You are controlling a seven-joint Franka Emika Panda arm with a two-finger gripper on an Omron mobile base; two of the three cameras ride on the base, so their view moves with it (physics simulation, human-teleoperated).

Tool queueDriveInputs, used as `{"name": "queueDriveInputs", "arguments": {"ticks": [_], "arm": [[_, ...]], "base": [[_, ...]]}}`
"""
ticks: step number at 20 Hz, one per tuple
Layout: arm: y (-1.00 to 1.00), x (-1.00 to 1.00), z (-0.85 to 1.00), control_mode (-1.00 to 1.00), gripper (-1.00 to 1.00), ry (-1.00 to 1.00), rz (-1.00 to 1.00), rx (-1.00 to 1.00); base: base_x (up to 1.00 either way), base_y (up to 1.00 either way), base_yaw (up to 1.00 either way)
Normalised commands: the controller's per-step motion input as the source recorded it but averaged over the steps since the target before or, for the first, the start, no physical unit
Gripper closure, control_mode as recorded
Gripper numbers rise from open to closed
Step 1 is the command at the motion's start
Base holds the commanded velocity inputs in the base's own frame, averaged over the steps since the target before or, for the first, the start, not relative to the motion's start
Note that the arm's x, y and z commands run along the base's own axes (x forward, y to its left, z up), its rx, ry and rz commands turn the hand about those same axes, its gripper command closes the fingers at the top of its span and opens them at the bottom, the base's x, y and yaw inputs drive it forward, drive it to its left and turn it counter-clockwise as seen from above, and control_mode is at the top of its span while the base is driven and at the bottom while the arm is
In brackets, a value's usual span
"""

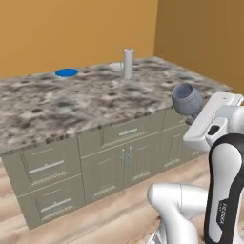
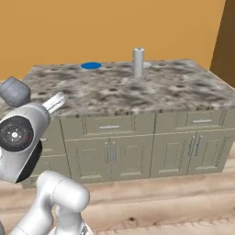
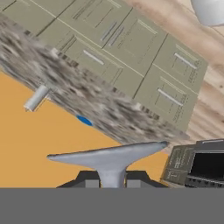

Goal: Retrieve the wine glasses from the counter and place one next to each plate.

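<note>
Jaws pinch the translucent grey-blue stemmed wine glass (image 1: 187, 98) by its stem, tilted; swinging toward the granite bench (image 1: 86, 102) at twelve o'clock could slip it.

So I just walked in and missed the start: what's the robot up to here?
The arm is carrying a wine glass, its gripper shut on the stem, in front of the granite island. On the island sit a blue plate, a paper-towel roll and a pale plate behind it. No glass stands by either plate yet.
</note>
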Motion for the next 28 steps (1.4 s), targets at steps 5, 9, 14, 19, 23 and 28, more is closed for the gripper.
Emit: {"name": "queueDriveInputs", "arguments": {"ticks": [5,9,14,19,23,28], "arm": [[0.00,0.00,0.00,1.00,1.00,0.00,0.00,0.00],[0.00,0.00,0.00,1.00,1.00,0.00,0.00,0.00],[0.00,0.00,0.00,1.00,1.00,0.00,0.00,0.00],[0.00,0.00,0.00,1.00,1.00,0.00,0.00,0.00],[0.00,0.00,0.00,1.00,1.00,0.00,0.00,0.00],[0.00,0.00,0.00,1.00,1.00,0.00,0.00,0.00]], "base": [[0.04,0.35,0.18],[-0.12,1.00,0.00],[0.00,1.00,0.00],[0.15,1.00,0.00],[0.44,1.00,-0.03],[0.74,1.00,-0.06]]}}
